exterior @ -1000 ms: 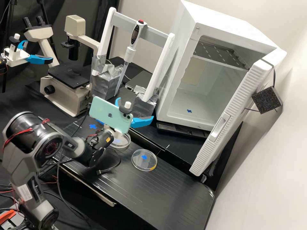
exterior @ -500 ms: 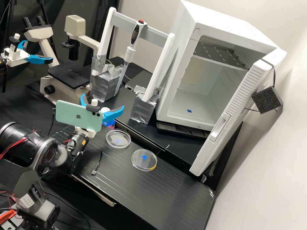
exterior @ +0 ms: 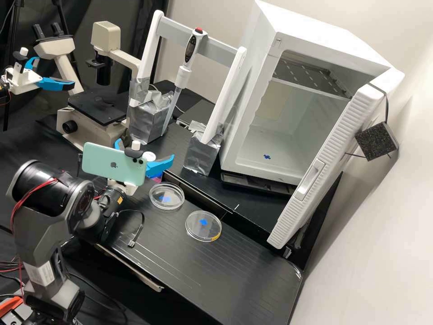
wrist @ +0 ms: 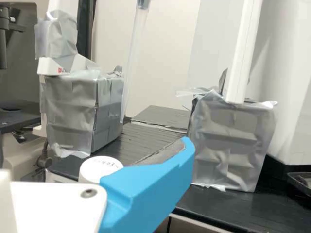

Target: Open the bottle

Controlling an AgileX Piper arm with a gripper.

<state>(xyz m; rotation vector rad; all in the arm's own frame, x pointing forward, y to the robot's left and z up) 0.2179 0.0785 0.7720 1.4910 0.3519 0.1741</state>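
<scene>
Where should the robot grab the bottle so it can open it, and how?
Probably the white cap, coming in level from the side where the pincer is and closing across it. The cap stands upright with a round wall, so a sideways squeeze should hold it for turning.

A laboratory, shown by a beige microscope (exterior: 105, 35), an upright pipette (exterior: 184, 67) on a white stand (exterior: 230, 90), two round clear petri dishes (exterior: 203, 230) on a black surface (exterior: 239, 275), and an open white incubator-like cabinet (exterior: 248, 90)
</scene>
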